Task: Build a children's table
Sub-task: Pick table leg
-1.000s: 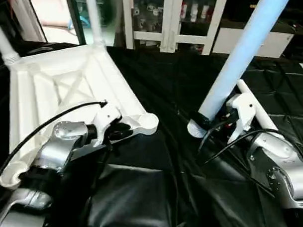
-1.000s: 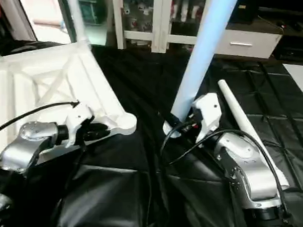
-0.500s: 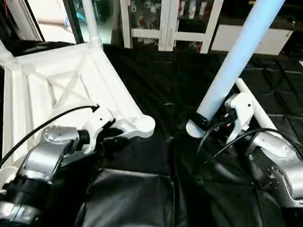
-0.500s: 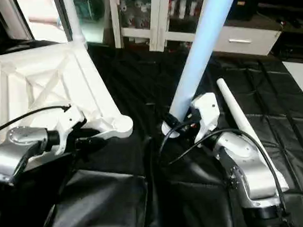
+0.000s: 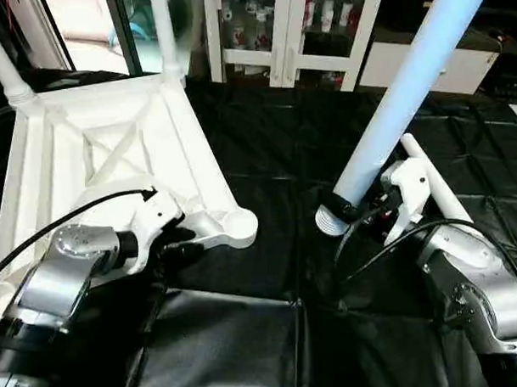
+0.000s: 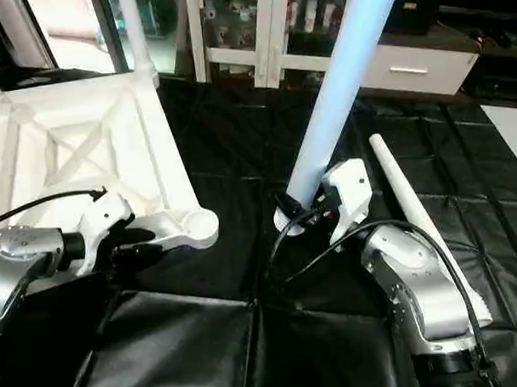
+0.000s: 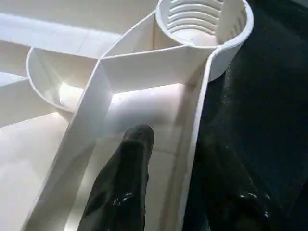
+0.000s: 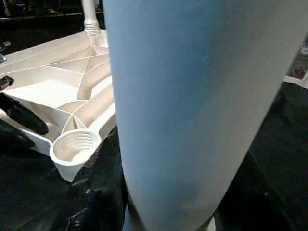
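Note:
The children's table top point(image 5: 113, 156) lies upside down on the black sheet, X ribs up, with two white legs point(image 5: 4, 71) point(image 5: 164, 35) standing in its far corners. Its near right corner socket point(image 5: 241, 224) is empty and shows threads inside. My left gripper point(image 5: 179, 243) is open astride the rim just left of that socket, one finger point(image 7: 127, 178) inside the rim, the other outside. My right gripper point(image 5: 361, 211) is shut on a third leg point(image 5: 399, 95), held steeply tilted with its threaded end down, right of the socket. A fourth leg point(image 5: 437, 187) lies beside my right forearm.
White cabinets with glass doors point(image 5: 278, 31) stand behind the table. The black sheet point(image 5: 282, 150) is creased and folded near the front edge. A black cable point(image 5: 64, 221) loops over my left forearm, and more cables hang by my right wrist.
My left gripper's fingers have spread apart at the rim and drawn back a little from the corner socket. The right gripper still holds its leg in the same pose.

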